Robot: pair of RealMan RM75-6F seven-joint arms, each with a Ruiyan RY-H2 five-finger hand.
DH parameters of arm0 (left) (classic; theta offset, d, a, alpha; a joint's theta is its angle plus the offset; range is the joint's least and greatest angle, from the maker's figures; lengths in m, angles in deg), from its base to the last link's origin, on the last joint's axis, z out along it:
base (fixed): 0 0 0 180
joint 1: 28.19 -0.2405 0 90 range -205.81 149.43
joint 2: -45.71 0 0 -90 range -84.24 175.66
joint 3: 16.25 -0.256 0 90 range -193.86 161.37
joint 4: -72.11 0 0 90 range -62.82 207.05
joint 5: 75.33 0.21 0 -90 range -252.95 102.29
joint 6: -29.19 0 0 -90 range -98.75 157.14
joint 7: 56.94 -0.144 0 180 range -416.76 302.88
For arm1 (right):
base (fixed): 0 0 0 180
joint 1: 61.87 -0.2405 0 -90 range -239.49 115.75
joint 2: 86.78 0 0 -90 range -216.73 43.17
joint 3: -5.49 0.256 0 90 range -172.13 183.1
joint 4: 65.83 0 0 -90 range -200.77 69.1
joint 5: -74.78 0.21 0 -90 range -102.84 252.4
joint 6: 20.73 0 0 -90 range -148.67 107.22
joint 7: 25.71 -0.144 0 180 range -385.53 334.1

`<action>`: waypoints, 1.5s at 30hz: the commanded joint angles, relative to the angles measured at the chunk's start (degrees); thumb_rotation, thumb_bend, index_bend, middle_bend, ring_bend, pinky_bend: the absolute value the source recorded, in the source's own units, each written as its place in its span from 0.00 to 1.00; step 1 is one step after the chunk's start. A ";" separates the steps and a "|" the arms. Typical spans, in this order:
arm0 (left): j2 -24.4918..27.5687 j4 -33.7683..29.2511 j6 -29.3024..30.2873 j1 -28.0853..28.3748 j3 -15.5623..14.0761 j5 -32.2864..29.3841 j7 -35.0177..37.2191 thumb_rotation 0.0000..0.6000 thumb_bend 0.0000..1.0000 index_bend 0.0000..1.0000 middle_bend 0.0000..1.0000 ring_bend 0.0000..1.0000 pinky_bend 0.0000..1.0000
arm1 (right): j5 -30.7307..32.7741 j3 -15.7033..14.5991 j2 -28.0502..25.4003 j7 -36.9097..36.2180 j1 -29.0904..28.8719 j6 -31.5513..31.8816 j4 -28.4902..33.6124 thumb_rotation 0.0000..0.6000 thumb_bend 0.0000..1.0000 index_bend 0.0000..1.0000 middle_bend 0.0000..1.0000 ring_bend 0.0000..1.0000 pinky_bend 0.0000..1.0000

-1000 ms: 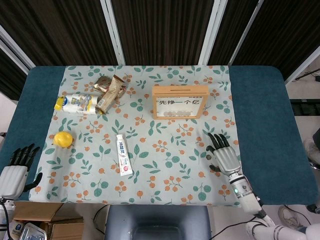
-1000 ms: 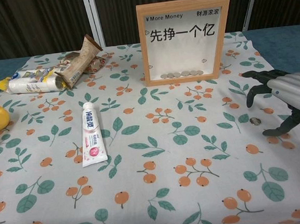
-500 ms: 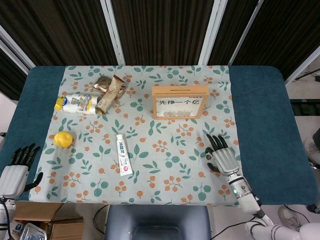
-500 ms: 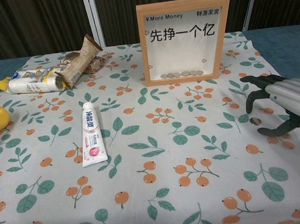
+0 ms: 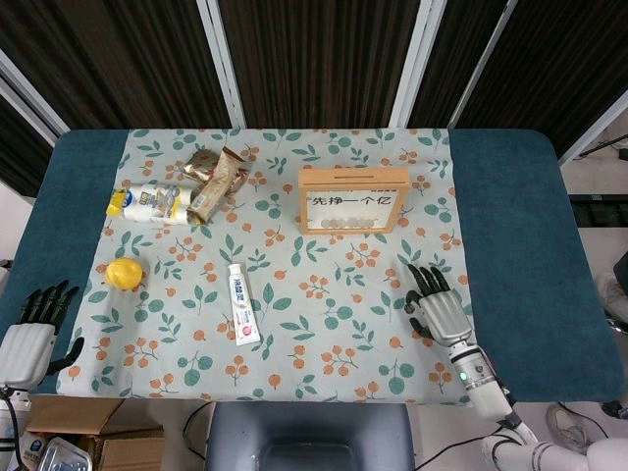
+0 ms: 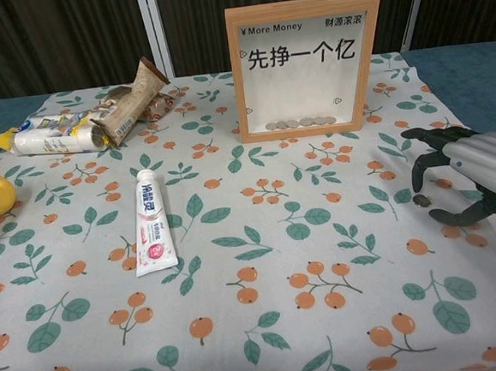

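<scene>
Under the right hand (image 6: 470,172), fingers arched apart and holding nothing, lies a coin (image 6: 420,198); flat on cloth, it could slip the fingertips.

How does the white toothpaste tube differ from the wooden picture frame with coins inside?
The white toothpaste tube lies flat on the cloth; the wooden picture frame stands upright. The tube is slim and soft-looking, the frame boxy and rigid. The tube sits nearer the table's front, the frame further back. Both carry printed Chinese text and rest on the floral tablecloth.
</scene>
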 commanded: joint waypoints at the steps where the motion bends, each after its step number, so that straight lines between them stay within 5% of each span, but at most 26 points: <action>1: 0.02 0.00 0.02 -0.02 -0.01 0.01 -0.02 1.00 0.38 0.00 0.00 0.00 0.00 | 0.19 0.06 0.03 0.14 -0.05 -0.17 -0.04 1.00 0.40 0.56 0.00 0.00 0.00; 45: 0.20 0.52 -0.22 -0.16 0.00 -0.26 1.15 1.00 0.38 0.00 0.00 0.00 0.00 | 1.54 0.34 1.19 1.60 -0.98 -1.85 -0.93 1.00 0.44 0.64 0.00 0.00 0.00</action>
